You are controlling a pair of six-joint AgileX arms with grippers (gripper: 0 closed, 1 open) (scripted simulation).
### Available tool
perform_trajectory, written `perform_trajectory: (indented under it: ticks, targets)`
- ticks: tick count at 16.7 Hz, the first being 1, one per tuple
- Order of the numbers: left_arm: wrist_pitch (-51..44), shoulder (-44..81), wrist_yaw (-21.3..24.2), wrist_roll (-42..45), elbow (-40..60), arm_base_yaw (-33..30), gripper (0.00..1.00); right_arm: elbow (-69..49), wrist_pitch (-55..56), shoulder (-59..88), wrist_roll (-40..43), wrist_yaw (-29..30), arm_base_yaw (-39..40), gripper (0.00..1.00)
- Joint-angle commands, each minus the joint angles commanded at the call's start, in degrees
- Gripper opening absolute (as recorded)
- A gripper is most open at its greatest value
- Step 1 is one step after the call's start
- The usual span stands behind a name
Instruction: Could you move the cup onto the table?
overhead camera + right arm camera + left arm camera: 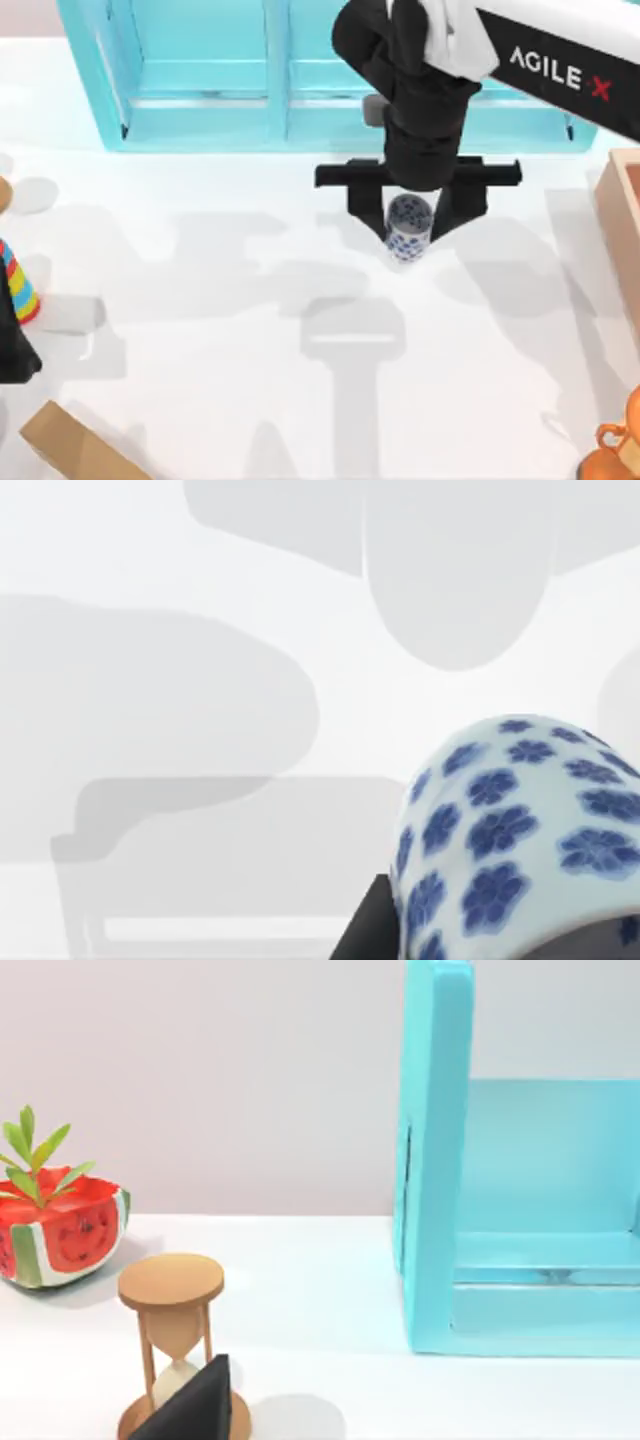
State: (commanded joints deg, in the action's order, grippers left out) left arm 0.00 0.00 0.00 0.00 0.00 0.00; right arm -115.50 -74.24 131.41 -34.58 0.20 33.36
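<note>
Right hand (409,232): hanging from the black AgileX arm that is reaching in from the top view's upper right, just in front of the turquoise cabinet (200,80). Its two dark fingers (367,212) are pointing down and are closing on either side of the cup, clamping it.

Cup (408,226): a small white cylinder with a dark blue flower pattern, sitting upright between the right hand's fingers, its open mouth facing up in the top view. It is over the table, right of centre and near the cabinet's front edge. Whether its base is touching the table cannot be told. In the right wrist view the cup (520,830) is showing close up, with a dark finger (370,925) lying against its side and the table (200,630) spreading beyond it.

Table (200,300): a broad white surface carrying grey shadows of the arm.

Left hand (12,340): sitting at the table's far left edge in the top view; its finger spacing cannot be told.

Other items, left wrist view: a wooden hourglass (175,1345) standing on the table, a watermelon-patterned planter (60,1235) with green leaves behind it, and the cabinet (520,1220) well apart from both.

Other items, top view: a tan wooden box (620,230) at the right edge and an orange jug (615,445) at the lower right corner.
</note>
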Motion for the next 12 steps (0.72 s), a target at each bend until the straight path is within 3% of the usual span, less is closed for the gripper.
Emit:
perform_trajectory:
  ticks: [5,12]
  targets:
    - [0.00,0.00,0.00,0.00,0.00,0.00,1.00,1.20,1.25,-0.04,-0.04,0.02,0.08,0.00]
    - [0.00,0.00,0.00,0.00,0.00,0.00,1.00,1.20,1.25,-0.04,-0.04,0.02,0.08,0.53]
